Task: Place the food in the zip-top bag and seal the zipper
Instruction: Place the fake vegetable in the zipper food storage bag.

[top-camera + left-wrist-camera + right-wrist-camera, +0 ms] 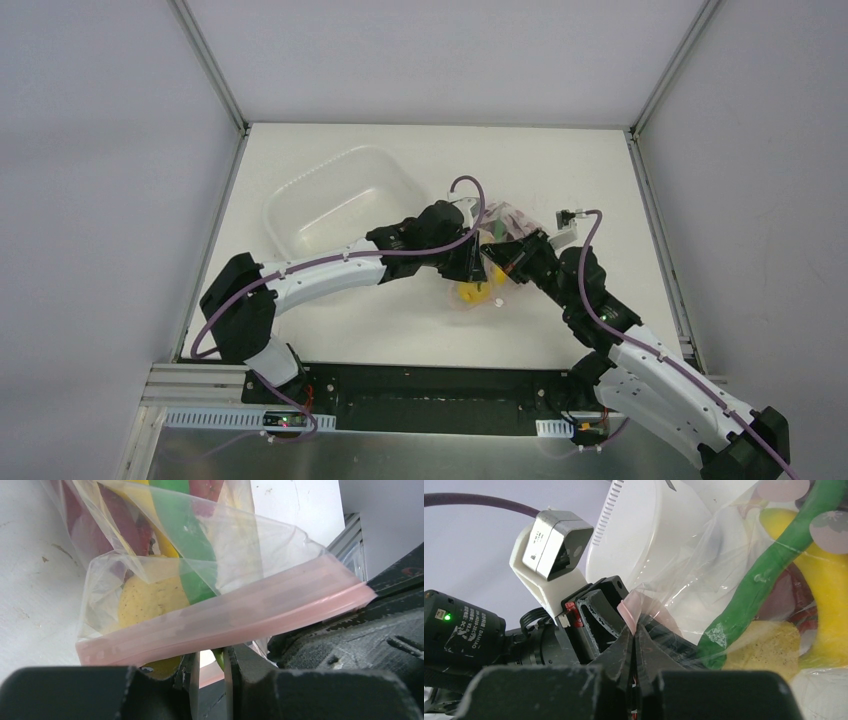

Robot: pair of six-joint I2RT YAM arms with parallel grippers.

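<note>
The zip-top bag (pixel 512 216) is held up between my two grippers at mid-table. Through its clear plastic show the green chili (pixel 185 535), round yellow fruit (pixel 150 600), banana (pixel 824 590) and dark red grape bunch (pixel 789 595). The pink-red zipper (pixel 225 615) runs across the left wrist view and lies over my left gripper (pixel 211 655), whose jaws stand a narrow gap apart with their tips hidden behind the strip. My right gripper (pixel 634 630) is shut on the zipper's pink end corner (pixel 630 611). In the top view the left gripper (pixel 478 262) and right gripper (pixel 500 255) almost touch.
The white translucent tub (pixel 300 215) stands at the back left, close behind the left arm, and fills the upper middle of the right wrist view (pixel 659 535). Grey walls and metal rails border the table on both sides.
</note>
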